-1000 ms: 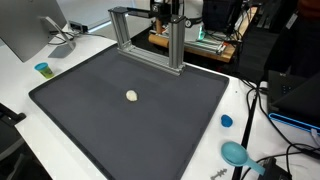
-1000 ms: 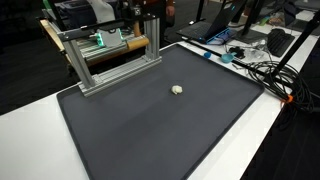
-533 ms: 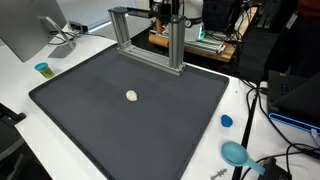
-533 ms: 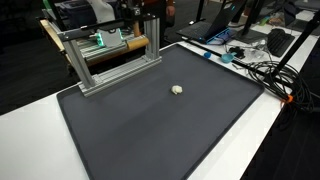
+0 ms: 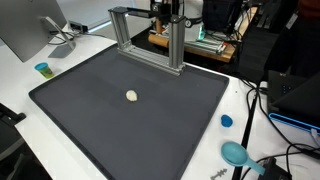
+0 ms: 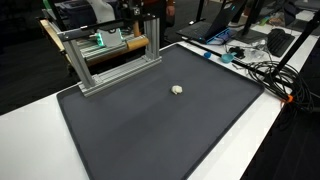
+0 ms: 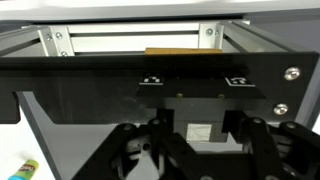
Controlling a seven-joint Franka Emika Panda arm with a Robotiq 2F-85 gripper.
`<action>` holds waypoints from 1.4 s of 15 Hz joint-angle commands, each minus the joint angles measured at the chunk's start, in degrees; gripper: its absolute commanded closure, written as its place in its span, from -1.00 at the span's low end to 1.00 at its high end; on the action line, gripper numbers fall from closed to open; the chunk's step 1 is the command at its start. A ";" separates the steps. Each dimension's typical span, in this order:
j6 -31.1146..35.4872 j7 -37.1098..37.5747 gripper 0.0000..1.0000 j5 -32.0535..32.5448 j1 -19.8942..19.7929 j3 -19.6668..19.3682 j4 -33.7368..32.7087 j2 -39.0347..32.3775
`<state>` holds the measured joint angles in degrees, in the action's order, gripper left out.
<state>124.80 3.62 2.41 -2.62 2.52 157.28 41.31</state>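
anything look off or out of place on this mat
Only a small cream lump lying alone near the middle of the dark mat. The aluminium frame stands upright at the mat's far edge; no spill or damage shows.

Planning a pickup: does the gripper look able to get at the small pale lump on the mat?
Probably yes: the lump lies alone on the dark mat, nothing over it, though the gripper sits by the metal frame and must clear that.

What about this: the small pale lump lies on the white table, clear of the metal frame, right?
Not quite: in both exterior views the pale lump lies on the black mat, not the white table, clear of the metal frame.
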 commanded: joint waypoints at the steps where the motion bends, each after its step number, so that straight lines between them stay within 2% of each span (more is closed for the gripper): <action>1: -4.24 0.17 -0.27 0.10 -0.21 -1.05 -0.17 1.26; 2: -4.92 0.19 0.23 0.28 -0.32 -1.04 -0.24 1.31; 3: -5.18 0.25 0.23 0.45 -0.41 -1.05 0.45 1.96; 6: -4.73 0.26 0.56 -0.41 -0.02 -1.36 0.65 2.48; 11: -0.85 3.51 0.56 -3.68 0.04 -1.95 -0.29 1.23; 15: 2.70 8.80 0.56 -5.63 -1.73 -2.18 -3.15 -1.22; 19: 10.78 15.02 0.56 -4.06 -2.83 1.66 -8.03 -6.01; 21: 13.89 18.23 0.56 -1.93 -3.34 5.16 -12.14 -9.66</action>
<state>135.21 17.11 -1.02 -4.69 3.11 151.74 37.41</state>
